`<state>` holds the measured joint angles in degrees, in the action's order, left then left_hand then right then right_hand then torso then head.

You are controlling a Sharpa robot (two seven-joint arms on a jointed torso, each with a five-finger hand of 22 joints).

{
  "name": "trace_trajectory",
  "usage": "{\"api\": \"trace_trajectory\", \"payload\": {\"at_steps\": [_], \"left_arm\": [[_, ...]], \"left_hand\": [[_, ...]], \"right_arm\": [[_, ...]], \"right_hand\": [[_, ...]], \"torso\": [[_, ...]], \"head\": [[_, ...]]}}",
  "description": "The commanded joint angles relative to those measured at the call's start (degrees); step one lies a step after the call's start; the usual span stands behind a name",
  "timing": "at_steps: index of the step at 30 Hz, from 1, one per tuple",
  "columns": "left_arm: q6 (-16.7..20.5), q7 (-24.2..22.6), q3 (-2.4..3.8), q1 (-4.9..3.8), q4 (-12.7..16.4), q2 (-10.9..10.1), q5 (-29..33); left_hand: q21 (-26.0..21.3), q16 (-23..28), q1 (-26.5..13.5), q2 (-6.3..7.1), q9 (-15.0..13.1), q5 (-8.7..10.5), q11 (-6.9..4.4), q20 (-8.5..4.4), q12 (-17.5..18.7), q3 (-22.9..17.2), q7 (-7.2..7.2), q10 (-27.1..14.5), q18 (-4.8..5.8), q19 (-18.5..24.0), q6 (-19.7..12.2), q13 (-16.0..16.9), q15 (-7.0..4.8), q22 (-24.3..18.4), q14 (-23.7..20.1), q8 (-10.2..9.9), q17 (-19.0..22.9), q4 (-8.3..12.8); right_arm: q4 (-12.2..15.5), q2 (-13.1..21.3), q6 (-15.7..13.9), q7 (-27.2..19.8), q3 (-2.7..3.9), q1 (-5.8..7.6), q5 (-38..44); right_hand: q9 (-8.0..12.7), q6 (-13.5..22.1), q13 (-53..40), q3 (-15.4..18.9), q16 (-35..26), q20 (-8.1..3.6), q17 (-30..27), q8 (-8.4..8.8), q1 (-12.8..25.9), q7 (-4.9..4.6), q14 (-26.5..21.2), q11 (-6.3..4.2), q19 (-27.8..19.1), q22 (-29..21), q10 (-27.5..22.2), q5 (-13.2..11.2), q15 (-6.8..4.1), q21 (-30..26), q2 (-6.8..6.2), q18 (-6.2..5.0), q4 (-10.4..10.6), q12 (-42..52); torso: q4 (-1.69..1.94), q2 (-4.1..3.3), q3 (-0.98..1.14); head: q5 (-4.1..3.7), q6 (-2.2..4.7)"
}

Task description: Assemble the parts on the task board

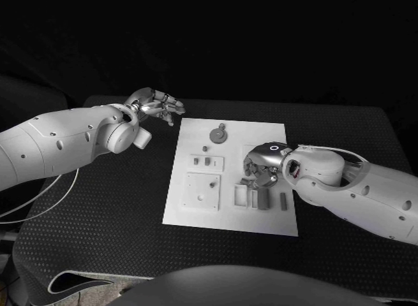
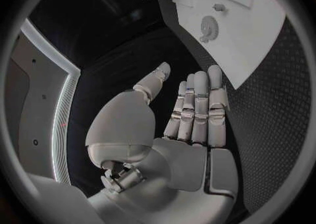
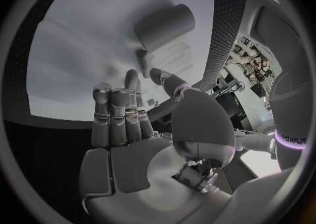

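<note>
1. White plastic is what we're dealing with: the task board (image 1: pixel 229 220) lies flat in the middle of the black table (image 1: pixel 98 223), long side running away from the robot. That puts it between both arms, which we guess is the point.

2. On the board we can pick out small grey parts. There's a round disc-shaped part (image 1: pixel 218 134) near the far end, a couple of little pegs (image 1: pixel 202 160) below it, a square block (image 1: pixel 203 190) on the left half, and some slim upright pieces (image 1: pixel 252 196) on the right half. We can't say which are seated and which are loose.

3. Our right hand (image 1: pixel 262 171) hovers over the right half of the board, fingers pointing down at the slim pieces. In the right wrist view the fingers (image 3: pixel 121 116) are bent and close together, thumb apart, nothing between them, so it's holding nothing. Looks to us like it's lining up for a pick. A grey cylinder-shaped part (image 3: pixel 165 26) sits beyond the fingertips.

4. Our left hand (image 1: pixel 154 106) is parked off the board's far left corner, above the table. The left wrist view shows its fingers (image 2: pixel 197 108) flat and extended, palm bare, so it's empty as well. Probably kept out of the way while the right one works.

5. Writing-wise: some pale lettering sits on the right wrist (image 3: pixel 293 139), but we can't read it. Nothing readable on the board.
</note>
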<state>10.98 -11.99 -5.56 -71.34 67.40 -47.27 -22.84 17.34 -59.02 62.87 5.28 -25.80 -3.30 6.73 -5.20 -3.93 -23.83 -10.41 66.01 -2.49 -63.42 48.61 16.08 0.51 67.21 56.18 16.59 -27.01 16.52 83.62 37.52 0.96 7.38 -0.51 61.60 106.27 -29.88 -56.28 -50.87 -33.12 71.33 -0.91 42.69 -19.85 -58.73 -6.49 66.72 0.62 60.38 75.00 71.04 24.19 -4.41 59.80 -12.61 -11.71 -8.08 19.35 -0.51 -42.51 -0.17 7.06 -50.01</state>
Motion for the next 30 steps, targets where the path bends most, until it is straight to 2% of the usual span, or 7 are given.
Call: {"api": "trace_trajectory", "payload": {"at_steps": [1, 12, 18, 30], "left_arm": [[-0.7, -0.3, 0.03, -0.06, 0.1, 0.1, 0.0], [-0.7, -0.3, 0.03, -0.06, 0.0, 0.1, -0.1], [-0.8, -0.3, 0.03, -0.06, 0.0, 0.1, -0.1], [-0.8, -0.2, 0.03, -0.06, 0.0, 0.1, -0.1]], "left_hand": [[-0.3, 0.2, -0.2, 0.25, 0.1, 0.37, -0.07, 0.02, -0.3, 0.4, -0.26, -0.3, -1.76, -0.2, -0.2, 0.1, -0.04, 0.1, 0.3, 0.0, -0.1, 0.1], [-0.3, 0.2, -0.2, 0.26, 0.1, 0.37, -0.06, 0.02, -0.3, 0.4, -0.26, -0.3, -1.76, -0.2, -0.2, 0.1, -0.03, 0.1, 0.3, 0.0, -0.1, 0.1], [-0.3, 0.2, -0.2, 0.26, 0.1, 0.37, -0.06, 0.02, -0.3, 0.4, -0.27, -0.3, -1.76, -0.2, -0.2, 0.1, -0.03, 0.1, 0.3, 0.1, -0.1, 0.1], [-0.4, 0.2, -0.2, 0.26, 0.1, 0.37, -0.06, 0.03, -0.3, 0.4, -0.27, -0.3, -1.75, -0.2, -0.2, 0.1, -0.03, 0.1, 0.3, 0.1, -0.2, 0.0]], "right_arm": [[0.0, -0.2, 2.4, 0.6, -0.10, -0.01, 1.1], [-0.8, -0.8, 3.4, 0.9, -1.20, -0.02, 1.6], [-1.0, -1.0, 4.0, 1.1, -1.39, -0.02, 2.0], [-1.4, -1.2, 3.3, 1.9, -1.53, -0.02, 3.7]], "right_hand": [[-0.1, -0.5, -0.2, 0.0, 0.4, -0.08, 0.1, -0.27, 0.7, -0.11, -0.6, 0.02, -0.1, 0.3, -0.6, -0.1, -1.03, 0.1, 0.11, -3.29, 0.5, 0.4], [-0.2, -0.8, -0.8, 0.0, 0.5, -0.14, 0.2, -0.32, 1.1, 0.01, -0.6, -0.09, -0.1, 0.4, -0.7, -0.1, -1.13, 0.2, 0.14, -3.29, 0.7, 1.2], [-0.2, -0.8, -0.9, 0.0, 0.6, -0.16, 0.2, -0.32, 1.1, 0.03, -0.6, -0.12, -0.1, 0.4, -0.8, -0.1, -1.15, 0.2, 0.13, -3.29, 0.7, 1.3], [-0.2, -0.9, -1.1, -0.1, 0.6, -0.20, 0.2, -0.32, 1.1, 0.07, -0.6, -0.16, -0.1, 0.5, -0.8, -0.1, -1.20, 0.3, 0.26, -3.29, 0.7, 1.6]], "torso": [[0.01, -0.01, 0.01], [0.01, 0.00, -0.01], [0.04, 0.01, -0.01], [-0.02, 0.02, -0.02]], "head": [[0.02, 0.01], [-0.01, 0.01], [-0.01, 0.01], [-0.04, 0.01]]}}
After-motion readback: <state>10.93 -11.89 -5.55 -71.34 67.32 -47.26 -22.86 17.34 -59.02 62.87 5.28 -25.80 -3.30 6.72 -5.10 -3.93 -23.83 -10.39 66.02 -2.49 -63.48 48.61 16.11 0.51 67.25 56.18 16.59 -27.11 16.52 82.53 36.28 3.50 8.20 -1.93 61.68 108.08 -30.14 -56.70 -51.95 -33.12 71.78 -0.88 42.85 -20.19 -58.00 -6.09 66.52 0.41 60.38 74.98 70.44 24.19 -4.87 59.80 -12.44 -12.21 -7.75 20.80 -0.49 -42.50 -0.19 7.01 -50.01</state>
